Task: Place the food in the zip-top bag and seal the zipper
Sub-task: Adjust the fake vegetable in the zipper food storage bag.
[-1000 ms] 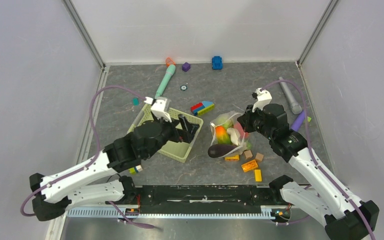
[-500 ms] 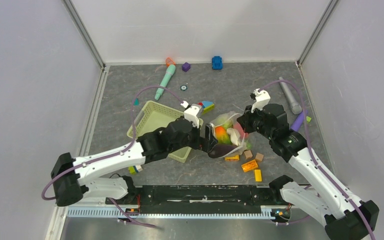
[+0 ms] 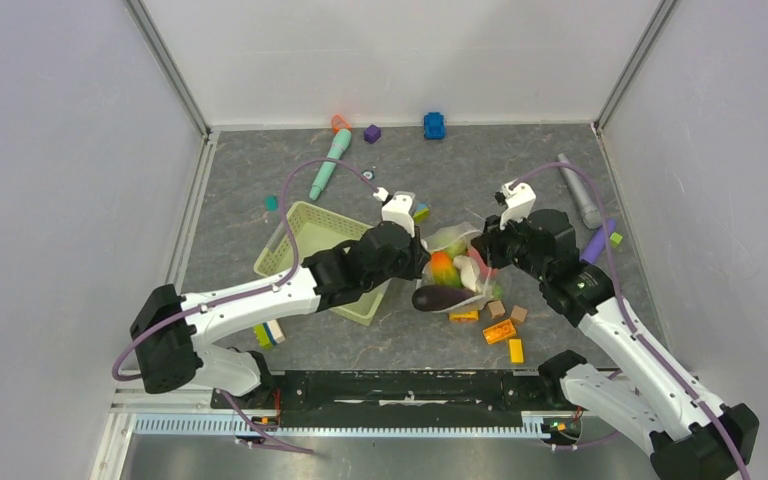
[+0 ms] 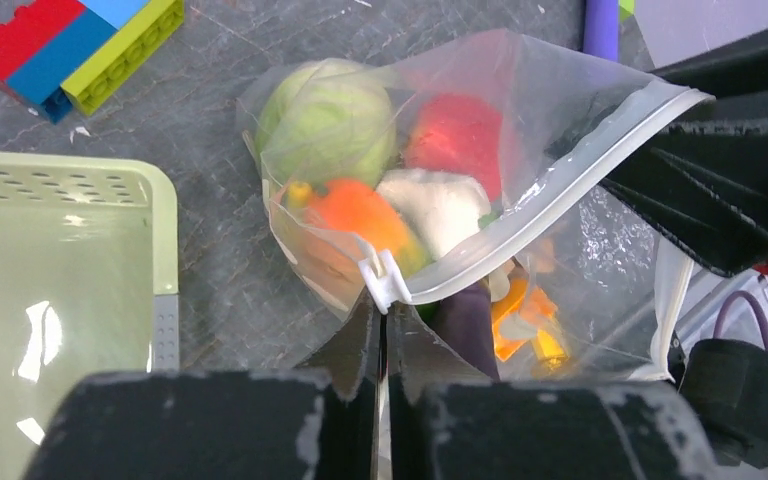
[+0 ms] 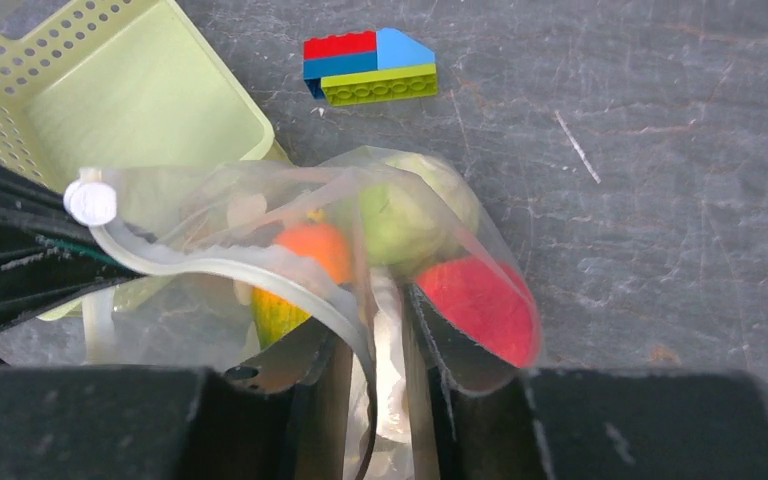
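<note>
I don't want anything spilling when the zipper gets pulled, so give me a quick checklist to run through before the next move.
1. Slider end held: left tool shut on the zipper by its slider, ok.
2. Far end held: not yet, right tool is slightly open around the zip-top bag's edge.
3. Food inside: cabbage and tomato behind the film, ok.
4. Is the eggplant clear of the track: cannot tell.
5. Track already closed anywhere: cannot tell.

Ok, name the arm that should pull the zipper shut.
Left. The left gripper is shut on the white slider at one end of the zipper; the right gripper is slightly open around the bag's edge at the far end, likely to anchor it.
</note>
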Motion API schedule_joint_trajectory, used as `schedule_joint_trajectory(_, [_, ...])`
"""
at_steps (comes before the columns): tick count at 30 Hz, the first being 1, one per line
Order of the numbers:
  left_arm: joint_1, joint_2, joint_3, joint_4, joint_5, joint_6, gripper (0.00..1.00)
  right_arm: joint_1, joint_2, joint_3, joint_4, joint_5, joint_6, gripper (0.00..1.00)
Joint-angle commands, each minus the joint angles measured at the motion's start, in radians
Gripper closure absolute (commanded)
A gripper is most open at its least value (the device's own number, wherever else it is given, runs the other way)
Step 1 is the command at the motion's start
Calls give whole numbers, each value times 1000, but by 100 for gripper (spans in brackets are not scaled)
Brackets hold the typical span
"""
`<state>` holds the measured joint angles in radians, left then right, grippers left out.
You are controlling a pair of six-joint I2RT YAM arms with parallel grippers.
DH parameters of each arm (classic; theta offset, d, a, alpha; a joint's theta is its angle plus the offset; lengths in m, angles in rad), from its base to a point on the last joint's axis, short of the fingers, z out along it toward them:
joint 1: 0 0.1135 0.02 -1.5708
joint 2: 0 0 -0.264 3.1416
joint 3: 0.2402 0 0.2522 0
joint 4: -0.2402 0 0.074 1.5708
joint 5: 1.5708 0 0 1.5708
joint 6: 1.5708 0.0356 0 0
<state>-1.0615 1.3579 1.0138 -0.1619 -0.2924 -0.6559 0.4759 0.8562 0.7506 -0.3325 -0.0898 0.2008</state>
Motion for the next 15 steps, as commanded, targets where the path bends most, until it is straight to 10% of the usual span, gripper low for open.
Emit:
schedule_joint_trajectory(1, [5, 36, 94, -11, -74, -28, 98, 3, -35, 11, 49, -45, -83, 61])
schedule_joint_trajectory(15, [5, 120, 284, -216, -106, -102, 98, 7, -272, -90, 320, -731, -353, 10])
